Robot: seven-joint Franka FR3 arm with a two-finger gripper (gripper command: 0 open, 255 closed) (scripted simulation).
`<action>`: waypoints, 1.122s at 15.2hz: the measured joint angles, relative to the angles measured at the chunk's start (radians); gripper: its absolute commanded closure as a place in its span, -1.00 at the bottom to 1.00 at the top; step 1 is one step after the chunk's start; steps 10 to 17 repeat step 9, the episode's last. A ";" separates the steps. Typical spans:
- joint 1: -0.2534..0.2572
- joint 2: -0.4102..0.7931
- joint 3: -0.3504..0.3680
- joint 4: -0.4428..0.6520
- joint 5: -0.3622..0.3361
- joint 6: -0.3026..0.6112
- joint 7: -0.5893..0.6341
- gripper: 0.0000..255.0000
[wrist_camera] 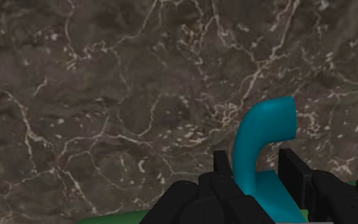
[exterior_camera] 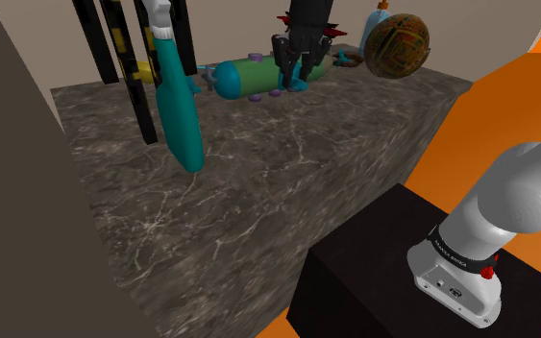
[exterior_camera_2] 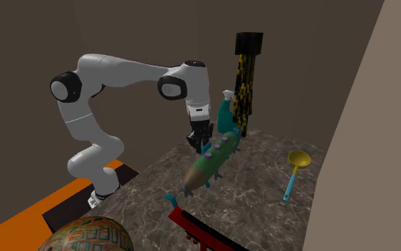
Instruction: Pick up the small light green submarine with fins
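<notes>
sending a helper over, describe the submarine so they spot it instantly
On the dark veined table, look between the tall teal spray bottle and the patterned ball. The submarine lies flat there, the only thing with a green body and purple knobs.

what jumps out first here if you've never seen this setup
The black end effector hangs right over a green submarine with one teal end and one brownish end, at the far side of the dark marbled table. A curved teal fin stands between its open fingers. Next come the tall teal spray bottle, to the shoulder view's left of the submarine, and the big patterned ball, to its right.
</notes>
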 measured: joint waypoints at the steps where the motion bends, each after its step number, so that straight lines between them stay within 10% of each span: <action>1: 0.000 -0.001 -0.001 0.014 0.000 -0.015 0.000 1.00; 17: -0.005 0.021 -0.004 0.139 -0.010 -0.119 0.009 1.00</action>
